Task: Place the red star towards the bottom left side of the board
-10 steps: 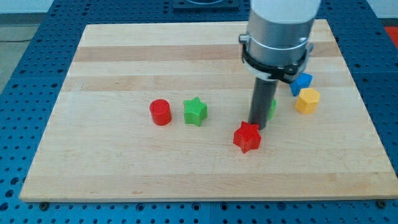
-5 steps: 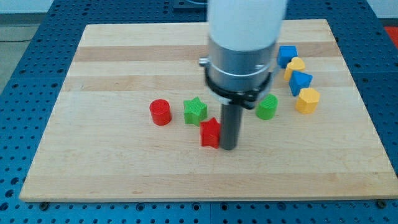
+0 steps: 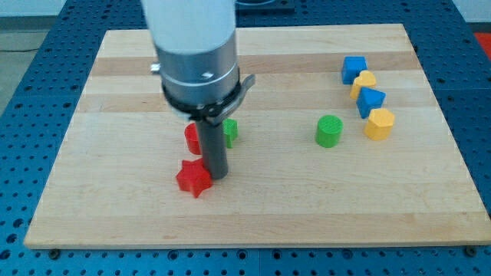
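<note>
Blue perforated table all around, and on it sits our pale wooden board (image 3: 107, 69), filling most of the view. We carry no jaws at all, just a straight dark rod, and my tip (image 3: 217, 177) is down at the board surface, pressed right against the red star (image 3: 192, 178) on the star's right side as the view has it. That red star lies below the board's centre and left of the middle, well apart from the bottom-left corner. Just above it, half hidden behind our rod, we see a red cylinder (image 3: 192, 139) on the rod's left and a green star (image 3: 229, 131) peeking out on its right; the green one's shape is mostly covered. Over toward the view's right, a green cylinder (image 3: 329, 131) stands alone, well apart from us. Further right, a column of four runs down near the board's right edge: a blue block (image 3: 354, 68) at the top, a yellow block (image 3: 364, 82) touching just below it, another blue block (image 3: 371, 102), then a yellow hexagonal block (image 3: 379, 123) at the bottom.
</note>
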Controlling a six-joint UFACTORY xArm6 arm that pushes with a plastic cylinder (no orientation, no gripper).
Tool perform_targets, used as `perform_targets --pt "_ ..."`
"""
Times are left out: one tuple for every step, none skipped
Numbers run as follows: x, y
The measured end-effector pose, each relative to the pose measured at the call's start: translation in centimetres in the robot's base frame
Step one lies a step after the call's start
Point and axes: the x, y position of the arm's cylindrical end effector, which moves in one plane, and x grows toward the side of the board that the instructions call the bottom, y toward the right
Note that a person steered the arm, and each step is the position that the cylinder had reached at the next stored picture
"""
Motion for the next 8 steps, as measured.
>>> perform_targets --pt "3.2 -2.9" --pt "5.2 -5.1" --pt "5.6 -6.5" --pt "4.9 -6.6" --pt "3.2 -6.1" --pt "1.1 -5.7" --pt "0.6 -6.7" --pt "1.9 -9.0"
